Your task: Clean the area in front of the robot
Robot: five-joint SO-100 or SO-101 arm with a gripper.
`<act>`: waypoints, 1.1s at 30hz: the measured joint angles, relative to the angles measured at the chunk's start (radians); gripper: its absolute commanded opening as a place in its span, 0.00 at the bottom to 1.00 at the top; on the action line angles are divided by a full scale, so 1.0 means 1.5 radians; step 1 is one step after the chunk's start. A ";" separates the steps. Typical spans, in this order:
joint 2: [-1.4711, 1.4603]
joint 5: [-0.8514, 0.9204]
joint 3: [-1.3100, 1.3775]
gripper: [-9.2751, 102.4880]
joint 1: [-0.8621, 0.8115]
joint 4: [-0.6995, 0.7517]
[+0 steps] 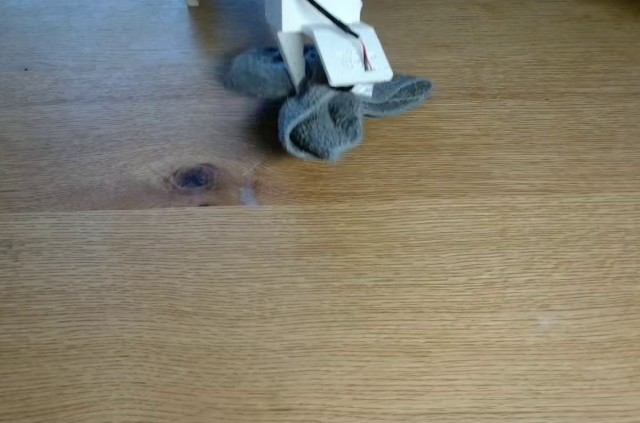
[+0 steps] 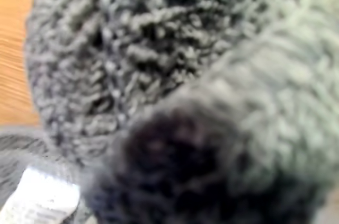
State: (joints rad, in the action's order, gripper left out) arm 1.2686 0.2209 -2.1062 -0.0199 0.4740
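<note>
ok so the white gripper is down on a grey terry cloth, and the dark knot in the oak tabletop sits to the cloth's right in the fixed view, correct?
Not quite: the dark oval knot lies to the left of the grey terry cloth in the fixed view, slightly nearer the camera. The rest holds: the white gripper is down on the cloth on the light oak tabletop.

Likely a home; oak tabletop with knot, grey towel cloth.
</note>
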 measured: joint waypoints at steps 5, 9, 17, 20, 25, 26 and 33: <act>-0.111 0.008 0.000 0.08 -0.008 -0.120; -0.191 0.011 0.000 0.08 -0.014 -0.275; -0.336 0.010 0.165 0.08 -0.038 -0.365; -0.401 0.002 0.309 0.08 -0.050 -0.301; -0.522 0.002 0.569 0.08 -0.075 -0.207; -0.543 0.002 0.614 0.08 -0.081 -0.192; -0.607 -0.033 0.792 0.08 -0.151 -0.045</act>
State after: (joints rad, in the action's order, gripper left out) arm 0.3574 0.1718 -0.9189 -0.2470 0.4065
